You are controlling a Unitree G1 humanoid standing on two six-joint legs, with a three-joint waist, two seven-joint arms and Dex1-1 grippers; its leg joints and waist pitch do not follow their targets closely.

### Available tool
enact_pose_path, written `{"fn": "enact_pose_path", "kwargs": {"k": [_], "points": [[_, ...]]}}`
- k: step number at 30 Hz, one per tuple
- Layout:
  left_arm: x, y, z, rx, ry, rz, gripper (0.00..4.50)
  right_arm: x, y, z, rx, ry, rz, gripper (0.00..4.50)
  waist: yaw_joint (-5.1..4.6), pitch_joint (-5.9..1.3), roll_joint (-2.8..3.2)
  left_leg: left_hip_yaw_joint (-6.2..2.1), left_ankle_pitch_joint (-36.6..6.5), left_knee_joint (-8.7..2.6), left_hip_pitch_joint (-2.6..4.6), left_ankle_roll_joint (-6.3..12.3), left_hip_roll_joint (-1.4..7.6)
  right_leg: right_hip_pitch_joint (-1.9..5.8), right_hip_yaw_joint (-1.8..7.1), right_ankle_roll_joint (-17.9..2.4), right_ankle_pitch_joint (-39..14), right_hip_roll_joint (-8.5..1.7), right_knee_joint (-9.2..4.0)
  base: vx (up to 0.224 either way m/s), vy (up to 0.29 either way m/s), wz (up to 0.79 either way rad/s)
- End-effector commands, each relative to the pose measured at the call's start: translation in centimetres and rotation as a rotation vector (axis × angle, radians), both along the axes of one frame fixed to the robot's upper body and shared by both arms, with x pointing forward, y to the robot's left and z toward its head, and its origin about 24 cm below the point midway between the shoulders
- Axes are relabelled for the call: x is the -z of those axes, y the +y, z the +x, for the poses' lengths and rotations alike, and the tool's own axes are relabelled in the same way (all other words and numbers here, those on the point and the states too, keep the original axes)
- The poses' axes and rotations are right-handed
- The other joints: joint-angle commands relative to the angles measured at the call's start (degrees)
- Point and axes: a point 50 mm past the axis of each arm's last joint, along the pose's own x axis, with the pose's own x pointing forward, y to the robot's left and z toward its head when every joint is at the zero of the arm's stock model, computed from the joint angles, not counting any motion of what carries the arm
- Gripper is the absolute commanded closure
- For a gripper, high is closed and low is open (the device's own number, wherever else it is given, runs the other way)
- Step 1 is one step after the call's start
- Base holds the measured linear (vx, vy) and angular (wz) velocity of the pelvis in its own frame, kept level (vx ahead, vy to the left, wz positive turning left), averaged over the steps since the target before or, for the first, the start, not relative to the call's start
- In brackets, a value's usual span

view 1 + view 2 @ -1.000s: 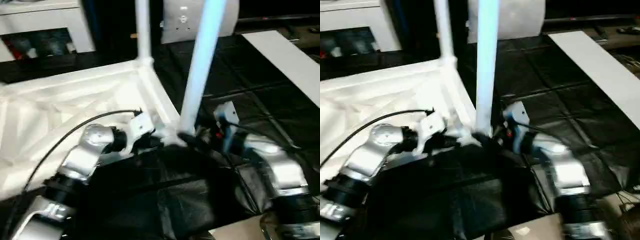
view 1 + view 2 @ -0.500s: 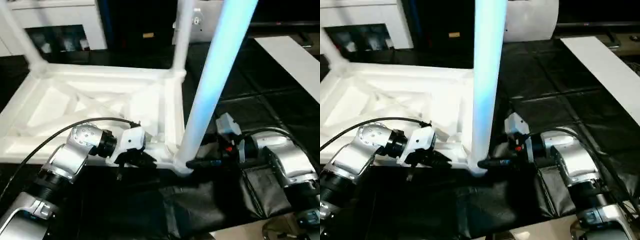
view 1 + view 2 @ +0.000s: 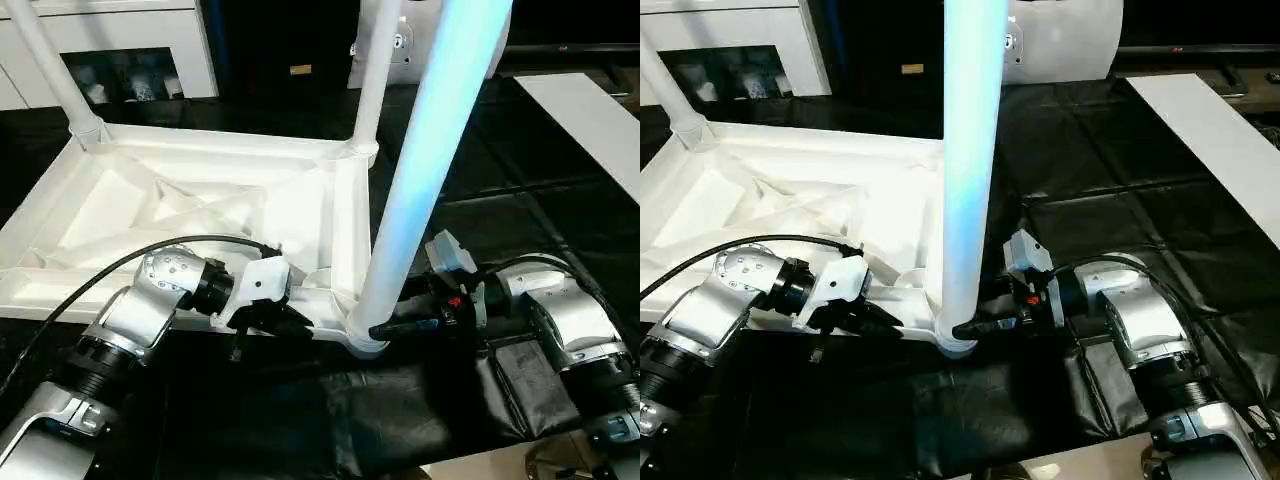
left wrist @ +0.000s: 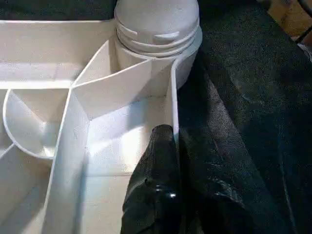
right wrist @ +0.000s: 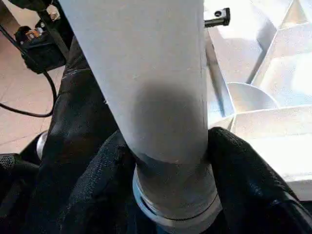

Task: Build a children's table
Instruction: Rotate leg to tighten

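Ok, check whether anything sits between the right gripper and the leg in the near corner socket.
Nothing visible does. The right gripper already has a black finger on each side of the near leg, just above the corner socket of the upturned tabletop, with no object in between.

Both silver forearms reach in from the lower edge of the head views and bend inward toward each other. The left end effector [image 3: 285, 322] lies nearly level, pointing toward three o'clock, its two black fingers [image 4: 156, 185] pressed together on a thin white rim. The right end effector [image 5: 168, 161] also lies nearly level, pointing toward nine o'clock, with one black finger [image 5: 243, 175] on each side of the base of a white tube, both touching it.
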Motion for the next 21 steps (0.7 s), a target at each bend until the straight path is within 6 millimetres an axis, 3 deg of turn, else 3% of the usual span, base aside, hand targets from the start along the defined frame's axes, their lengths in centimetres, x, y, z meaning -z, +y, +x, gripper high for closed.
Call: {"fn": "enact_pose_path", "kwargs": {"k": [1, 5, 10, 12, 14, 16, 18, 19, 21], "points": [[0.3, -1.2, -0.5, 0.013, 0.053, -0.039, 4.50, 0.4, 0.9, -0.9, -0.027, 0.049, 0.040, 2.47, -0.31, -3.50, -0.26, -1.20, -0.7, -3.64, 1.56, 8.32, 4.87, 2.61, 2.85, -18.4, 3.4, -5.42, -2.66, 0.000, 0.000, 0.00], [0.2, -2.1, -0.5, -0.049, 0.057, -0.092, 4.50, 0.6, 1.9, -1.5, 0.070, 0.093, 0.091, 2.50, -0.22, -3.34, -0.23, -1.27, -1.2, -3.79, 1.38, 8.32, 4.85, 2.57, 2.84, -18.1, 2.2, -5.49, -2.89, 0.000, 0.000, 0.00], [0.8, -4.1, 0.3, -0.223, 0.049, -0.101, 4.50, 1.6, 4.8, -1.3, 0.301, 0.093, 0.096, 2.50, -1.07, -2.61, -0.39, -1.47, -8.4, -4.72, 1.67, 3.39, 4.73, 2.15, 3.19, -15.4, -11.0, -5.68, -4.53, 0.000, 0.000, 0.00], [0.7, -5.0, 0.8, -0.299, 0.051, -0.127, 4.50, 1.8, 5.9, -0.9, 0.403, 0.111, 0.111, 2.50, -2.07, -2.37, -0.23, -1.93, -11.1, -5.31, 1.49, 0.62, 4.59, 2.24, 3.12, -13.4, -17.3, -5.75, -4.97, 0.000, 0.000, 0.00], [0.6, -5.9, 1.4, -0.376, 0.047, -0.145, 4.50, 1.9, 7.2, -0.4, 0.498, 0.135, 0.130, 2.50, -2.98, -2.47, -0.23, -2.05, -11.9, -5.42, 1.34, -0.23, 4.46, 2.26, 3.22, -12.3, -17.9, -5.76, -5.23, 0.000, 0.000, 0.00], [0.5, -6.7, 1.9, -0.444, 0.030, -0.151, 4.50, 1.9, 8.3, -0.1, 0.568, 0.148, 0.136, 2.51, -3.17, -2.36, -0.23, -2.06, -12.6, -5.46, 1.44, -0.25, 4.37, 2.07, 3.22, -11.8, -18.9, -5.68, -5.45, 0.000, 0.000, 0.00], [0.4, -7.7, 2.6, -0.532, 0.010, -0.163, 4.50, 2.0, 9.7, 0.4, 0.663, 0.167, 0.142, 2.51, -3.47, -2.10, -0.24, -2.04, -14.4, -5.50, 1.76, -0.78, 4.17, 1.50, 3.41, -10.5, -23.2, -5.76, -6.09, 0.000, 0.000, 0.00], [0.3, -8.1, 2.8, -0.563, 0.002, -0.168, 4.50, 2.0, 10.2, 0.6, 0.703, 0.177, 0.143, 2.51, -3.45, -2.27, -0.23, -2.11, -14.6, -5.45, 1.83, -1.12, 4.15, 1.64, 3.38, -10.1, -24.0, -5.82, -6.11, 0.000, 0.000, 0.00], [0.0, -9.4, 3.3, -0.660, -0.012, -0.198, 4.50, 2.3, 11.4, 1.5, 0.851, 0.157, 0.102, 2.51, -3.76, -2.34, -0.22, -2.05, -14.2, -5.63, 1.77, -1.44, 4.19, 1.49, 3.52, -9.6, -22.5, -5.60, -6.11, 0.000, 0.000, 0.00]]}}
